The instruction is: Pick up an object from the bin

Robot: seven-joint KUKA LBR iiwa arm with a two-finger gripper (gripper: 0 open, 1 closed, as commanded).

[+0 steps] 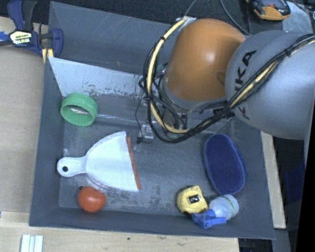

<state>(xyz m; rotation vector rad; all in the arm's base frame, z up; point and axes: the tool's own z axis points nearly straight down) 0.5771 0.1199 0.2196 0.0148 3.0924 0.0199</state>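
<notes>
Green ring [79, 110]: far left, lying flat.
Red ball [91, 199]: near left.
Yellow tape measure [191, 200]: near right.
Clear bottle [224, 206]: touching the tape measure's right side.
Blue oval pad [224, 163]: right, beyond the tape measure.

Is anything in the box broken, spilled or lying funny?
Nothing stands out. The white dustpan, green ring, red ball and yellow tape measure lie loose in the bin, none visibly broken or spilled. The blue oval pad lies by the right wall.

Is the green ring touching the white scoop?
Apart. The camera view shows a strip of bare bin floor between the green ring and the white scoop.
</notes>
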